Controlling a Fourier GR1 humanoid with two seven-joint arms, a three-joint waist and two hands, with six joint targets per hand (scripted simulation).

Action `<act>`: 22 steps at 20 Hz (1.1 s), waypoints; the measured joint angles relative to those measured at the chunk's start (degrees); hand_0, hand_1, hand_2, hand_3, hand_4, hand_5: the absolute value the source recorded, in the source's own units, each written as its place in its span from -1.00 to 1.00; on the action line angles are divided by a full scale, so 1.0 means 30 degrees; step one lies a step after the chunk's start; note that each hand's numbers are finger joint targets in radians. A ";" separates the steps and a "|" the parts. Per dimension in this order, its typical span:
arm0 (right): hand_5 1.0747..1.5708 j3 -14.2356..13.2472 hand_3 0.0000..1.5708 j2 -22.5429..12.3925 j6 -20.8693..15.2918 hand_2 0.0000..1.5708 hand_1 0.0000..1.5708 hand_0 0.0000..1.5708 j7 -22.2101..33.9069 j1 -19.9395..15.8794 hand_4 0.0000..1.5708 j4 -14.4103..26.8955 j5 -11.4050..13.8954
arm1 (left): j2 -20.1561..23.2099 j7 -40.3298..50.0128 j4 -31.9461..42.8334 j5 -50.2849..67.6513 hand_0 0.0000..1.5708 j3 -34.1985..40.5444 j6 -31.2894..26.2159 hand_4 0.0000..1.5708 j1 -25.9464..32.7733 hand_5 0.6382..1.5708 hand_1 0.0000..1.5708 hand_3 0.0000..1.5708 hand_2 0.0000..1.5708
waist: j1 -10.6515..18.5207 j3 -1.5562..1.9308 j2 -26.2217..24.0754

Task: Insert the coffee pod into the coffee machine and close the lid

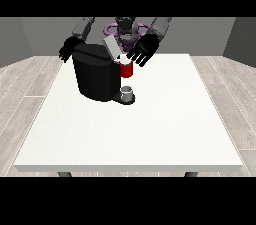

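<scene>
Coffee pod first: I cannot see it by itself. It may sit inside the red part (126,69) at the front of my coffee machine (95,76), but I cannot tell.

Nearest to the camera is the bare white bench (130,129). Further in, a small grey cup (128,92) stands on the machine's low tray, right under the red part. The big black machine sits just beside the cup, toward the view's left. Its grey lid (110,46) is tilted up, so it is not shut yet.

Further back is my hand at the view's right (143,50). Its fingers are spread out straight and hold nothing. It hangs just above and beside the red part, near the lid.

My hand at the view's left (68,50) is behind the machine's far corner. Its fingers look loose and hold nothing. I cannot tell if it touches the machine.

What could go wrong? I think the lid comes next. If I push it from the side, the machine could slide or tip, and the cup could fall over. If the pod sits crooked, the lid may not close.
</scene>
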 measured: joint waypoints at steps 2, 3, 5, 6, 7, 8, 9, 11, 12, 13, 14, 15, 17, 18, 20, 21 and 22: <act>1.00 -0.0047 -1.00 -0.0135 0.0236 -1.00 -1.00 -1.00 0.0024 0.0089 -0.45 -0.0187 -0.0160 | 0.0273 -0.0230 0.0111 -0.0041 -0.28 0.0022 -0.0204 -0.70 0.0028 1.00 -0.28 -0.18 0.03 | -0.0119 -0.0004 0.0017; 1.00 -0.0169 -1.00 -0.0250 0.0209 -1.00 -1.00 -1.00 0.0057 -0.0088 -0.52 -0.0142 -0.0164 | 0.0283 -0.0408 0.0056 -0.0152 -1.00 -0.0114 -0.0276 -1.00 -0.0008 1.00 -1.00 -0.86 -0.52 | -0.0064 -0.0001 0.0141; 1.00 -0.0341 -1.00 -0.0225 0.0052 -1.00 -1.00 -1.00 -0.0181 -0.0128 -0.54 0.0128 -0.0155 | 0.0261 -0.0601 0.0010 -0.0325 -1.00 -0.0405 -0.0719 -1.00 -0.0013 1.00 -1.00 -1.00 -1.00 | 0.0153 -0.0002 0.0133; 1.00 -0.0168 -1.00 -0.0139 -0.0039 -1.00 -1.00 -1.00 -0.0103 -0.0186 -0.56 -0.0013 -0.0019 | 0.0516 -0.0714 0.0045 -0.0485 -1.00 -0.0463 -0.0754 -1.00 -0.0112 1.00 -1.00 -1.00 -1.00 | 0.0045 0.0004 0.0249; 1.00 -0.0251 -1.00 -0.0210 -0.0045 -1.00 -1.00 -1.00 0.0007 -0.0294 -0.57 0.0043 -0.0051 | 0.0535 -0.0752 0.0045 -0.0614 -1.00 -0.0590 -0.0876 -1.00 -0.0137 1.00 -1.00 -1.00 -1.00 | 0.0091 0.0005 0.0241; 1.00 -0.0274 -1.00 -0.0196 -0.0233 -1.00 -1.00 -1.00 0.0137 -0.0478 -0.56 0.0086 0.0042 | 0.0511 -0.0703 0.0070 -0.0718 -1.00 -0.0679 -0.0971 -1.00 -0.0198 1.00 -1.00 -1.00 -1.00 | 0.0156 0.0006 0.0261; 1.00 -0.0353 -1.00 -0.0227 -0.0165 -1.00 -1.00 -1.00 -0.0037 -0.0420 -0.51 0.0184 -0.0026 | 0.0479 -0.0717 0.0037 -0.0807 -1.00 -0.0737 -0.0926 -1.00 -0.0119 1.00 -1.00 -1.00 -1.00 | 0.0190 0.0006 0.0282; 1.00 -0.0148 -1.00 0.0027 -0.0280 -1.00 -1.00 -1.00 -0.0359 -0.0186 -0.52 0.0317 0.0127 | 0.0321 -0.0545 0.0078 -0.1001 -1.00 -0.0895 -0.1034 -1.00 -0.0106 1.00 -1.00 -1.00 -1.00 | 0.0200 -0.0004 0.0144; 1.00 -0.0157 -1.00 -0.0003 -0.0188 -1.00 -1.00 -1.00 -0.0452 -0.0141 -0.46 0.0288 0.0077 | 0.0391 -0.0678 0.0090 -0.1062 -1.00 -0.0907 -0.1030 -1.00 -0.0004 1.00 -1.00 -1.00 -1.00 | 0.0234 -0.0003 0.0125; 1.00 -0.0132 -1.00 0.0076 -0.0163 -1.00 -1.00 -1.00 -0.0592 -0.0045 -0.47 0.0285 0.0035 | 0.0278 -0.0662 0.0089 -0.1144 -1.00 -0.0947 -0.0905 -1.00 0.0107 1.00 -1.00 -1.00 -1.00 | 0.0216 -0.0007 0.0072; 1.00 0.0048 -1.00 0.0163 -0.0318 -1.00 -1.00 -1.00 -0.0235 -0.0146 -0.48 0.0039 0.0166 | 0.0376 -0.0700 0.0218 -0.1131 -1.00 -0.0852 -0.0942 -1.00 0.0061 1.00 -1.00 -1.00 -1.00 | 0.0133 -0.0009 0.0016; 1.00 -0.0120 -1.00 0.0047 -0.0220 -1.00 -1.00 -1.00 -0.0264 -0.0111 -0.54 0.0244 0.0051 | 0.0218 -0.0626 0.0155 -0.1127 -1.00 -0.0901 -0.1125 -1.00 0.0055 1.00 -1.00 -1.00 -1.00 | 0.0251 -0.0016 -0.0164; 1.00 -0.0396 -1.00 -0.0072 -0.0135 -1.00 -1.00 -1.00 -0.0360 0.0174 -0.52 0.0612 -0.0126 | -0.0120 -0.0522 -0.0039 -0.1193 -1.00 -0.1068 -0.1282 -1.00 0.0349 1.00 -1.00 -1.00 -1.00 | 0.0596 -0.0017 -0.0718; 1.00 -0.0546 -1.00 -0.0138 -0.0064 -1.00 -1.00 -1.00 -0.0517 0.0082 -0.46 0.0739 -0.0243 | -0.0147 -0.0516 -0.0121 -0.1236 -1.00 -0.1066 -0.1224 -1.00 0.0341 1.00 -1.00 -1.00 -1.00 | 0.0665 -0.0013 -0.0632; 1.00 -0.0574 -1.00 -0.0175 0.0068 -1.00 -1.00 -1.00 -0.0472 0.0281 -0.48 0.0705 -0.0365 | -0.0180 -0.0480 -0.0122 -0.1247 -1.00 -0.1006 -0.1240 -1.00 0.0572 1.00 -1.00 -1.00 -1.00 | 0.0718 -0.0014 -0.0973; 1.00 -0.0588 -1.00 -0.0234 0.0240 -1.00 -1.00 -1.00 -0.0472 0.0572 -0.51 0.0655 -0.0469 | -0.0171 -0.0607 -0.0158 -0.1224 -1.00 -0.0987 -0.1287 -1.00 0.0785 1.00 -1.00 -1.00 -1.00 | 0.0746 -0.0018 -0.1245; 1.00 -0.0685 -1.00 -0.0272 0.0369 -1.00 -1.00 -1.00 -0.0575 0.0735 -0.45 0.0761 -0.0603 | -0.0196 -0.0593 -0.0248 -0.1222 -1.00 -0.1003 -0.1430 -1.00 0.0849 1.00 -1.00 -1.00 -1.00 | 0.0848 -0.0019 -0.1448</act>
